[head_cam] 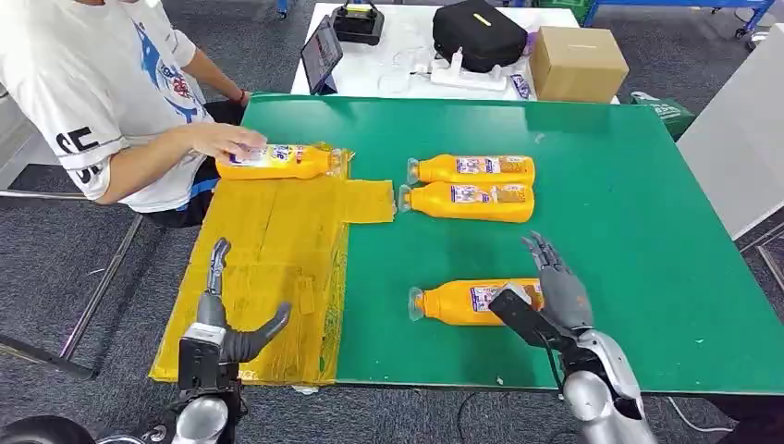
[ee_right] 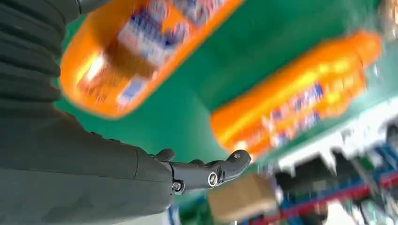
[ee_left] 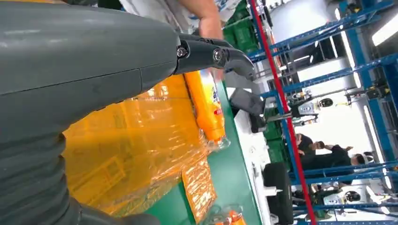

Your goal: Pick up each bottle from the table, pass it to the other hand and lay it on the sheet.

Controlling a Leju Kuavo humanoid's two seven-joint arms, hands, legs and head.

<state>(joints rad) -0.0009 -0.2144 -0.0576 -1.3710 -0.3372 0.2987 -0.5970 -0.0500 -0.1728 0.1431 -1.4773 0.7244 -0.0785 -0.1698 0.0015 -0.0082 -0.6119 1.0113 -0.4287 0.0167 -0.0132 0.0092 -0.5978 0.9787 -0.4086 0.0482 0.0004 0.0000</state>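
Note:
Three orange bottles lie on the green table point(head_cam: 638, 231): a touching pair, the far one point(head_cam: 473, 169) and the near one point(head_cam: 469, 202), and a third point(head_cam: 462, 302) close to the front edge. My right hand point(head_cam: 547, 298) hovers open over the base end of that third bottle, also seen blurred point(ee_right: 141, 51) in the right wrist view. A fourth bottle point(head_cam: 277, 161) lies at the far end of the yellow sheet point(head_cam: 277, 268), under a person's hand point(head_cam: 222, 141). My left hand point(head_cam: 222, 324) is open and empty above the sheet's near part.
A person in a white shirt point(head_cam: 92, 83) sits at the table's left side, arm reaching onto the sheet. Behind the green table a white table holds a tablet point(head_cam: 322, 54), a black bag point(head_cam: 479, 35) and a cardboard box point(head_cam: 578, 63).

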